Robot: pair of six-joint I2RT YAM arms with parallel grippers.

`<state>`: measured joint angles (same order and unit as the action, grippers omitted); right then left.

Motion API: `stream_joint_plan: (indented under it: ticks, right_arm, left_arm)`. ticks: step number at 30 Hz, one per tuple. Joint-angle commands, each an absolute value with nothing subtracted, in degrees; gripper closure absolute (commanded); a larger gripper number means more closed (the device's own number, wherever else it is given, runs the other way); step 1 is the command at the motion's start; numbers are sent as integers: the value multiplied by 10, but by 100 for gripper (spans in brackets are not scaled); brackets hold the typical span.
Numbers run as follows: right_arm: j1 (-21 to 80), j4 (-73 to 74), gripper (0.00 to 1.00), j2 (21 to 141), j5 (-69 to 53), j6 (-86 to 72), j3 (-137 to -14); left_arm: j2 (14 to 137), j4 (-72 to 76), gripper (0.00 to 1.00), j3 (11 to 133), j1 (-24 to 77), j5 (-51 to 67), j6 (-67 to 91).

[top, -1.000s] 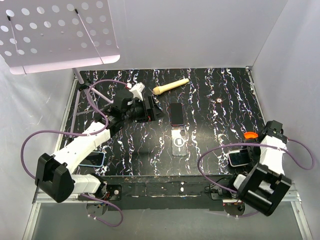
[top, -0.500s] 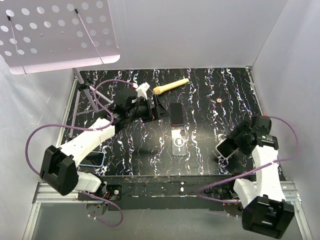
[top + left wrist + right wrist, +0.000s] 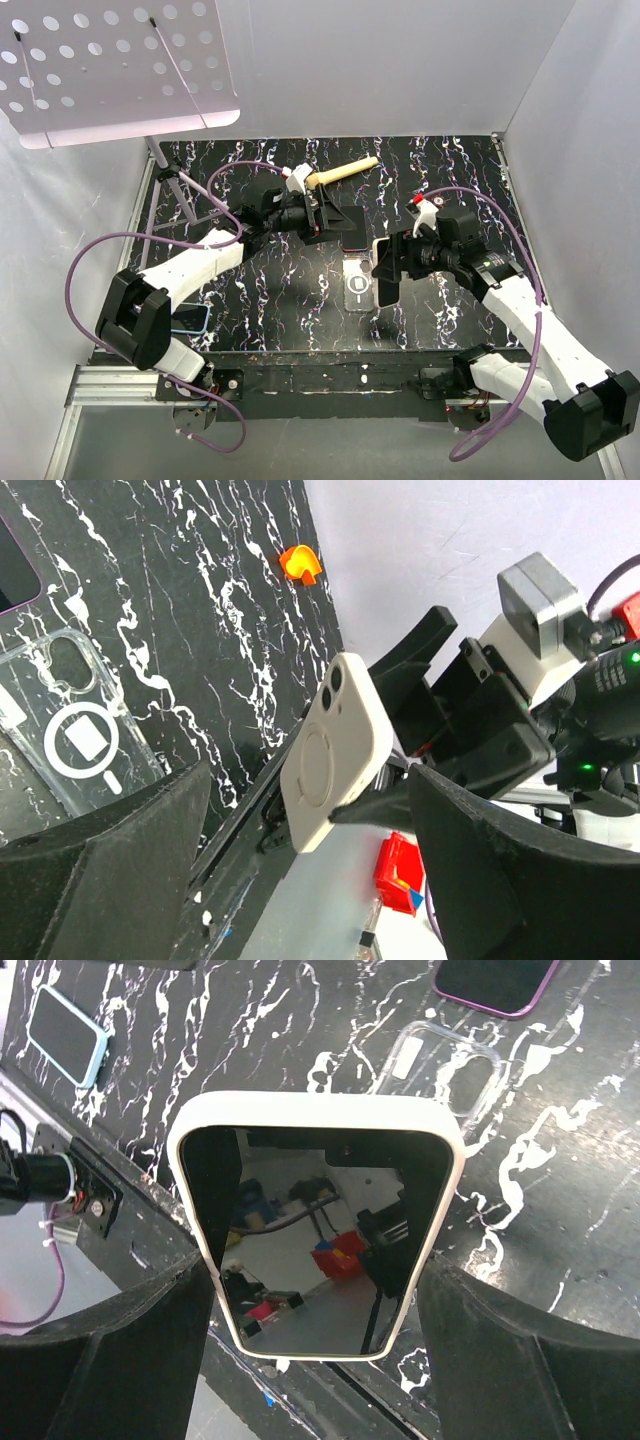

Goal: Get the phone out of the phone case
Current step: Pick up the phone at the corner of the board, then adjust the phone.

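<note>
1. The left arm (image 3: 190,262) reaches forward and inward, and the jaws of the left gripper (image 3: 340,225) are spread wide.
2. The right arm (image 3: 520,300) reaches inward, and the right gripper (image 3: 388,262) clamps a cased phone (image 3: 315,1230).
3. The two grippers face each other, near but apart.

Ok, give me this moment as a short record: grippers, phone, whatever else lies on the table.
right gripper: shut on cased phone, held above the table
left gripper: open, empty, facing the phone's back
cream case: still on the phone
lying flat: clear case, purple phone, blue phone
task: phone not yet out
</note>
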<state>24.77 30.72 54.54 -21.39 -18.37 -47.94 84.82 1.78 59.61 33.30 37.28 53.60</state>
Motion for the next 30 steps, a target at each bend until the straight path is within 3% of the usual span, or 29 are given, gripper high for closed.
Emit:
stream_joint_plan:
  ticks: [1,10,16,22,26,27,28,29,30]
  right_arm:
    - [283,241,99,550,-224,-177,-514]
    - [315,242,99,563,-189,-191,-543]
    - [344,243,99,560,-154,-205,-555]
    - [389,254,99,589,-91,-226,-584]
    - [397,275,99,603,-89,-236,-602]
    - [397,279,93,600,-90,-240,-601]
    - [397,287,80,595,-91,-236,-598]
    - [397,284,57,583,-88,-235,-589]
    - [396,283,26,575,-102,-235,-580]
  left_arm:
    - [844,47,24,604,352,366,556]
    - [877,50,25,622,402,349,556]
    - [889,15,48,632,429,312,535]
    - [907,5,62,657,448,300,534]
    - [896,-29,88,663,450,285,510]
    - [891,-41,97,666,450,282,494]
    - [886,-62,100,676,447,278,473]
    - [880,-78,100,681,442,274,455]
    - [873,-90,100,685,434,273,435]
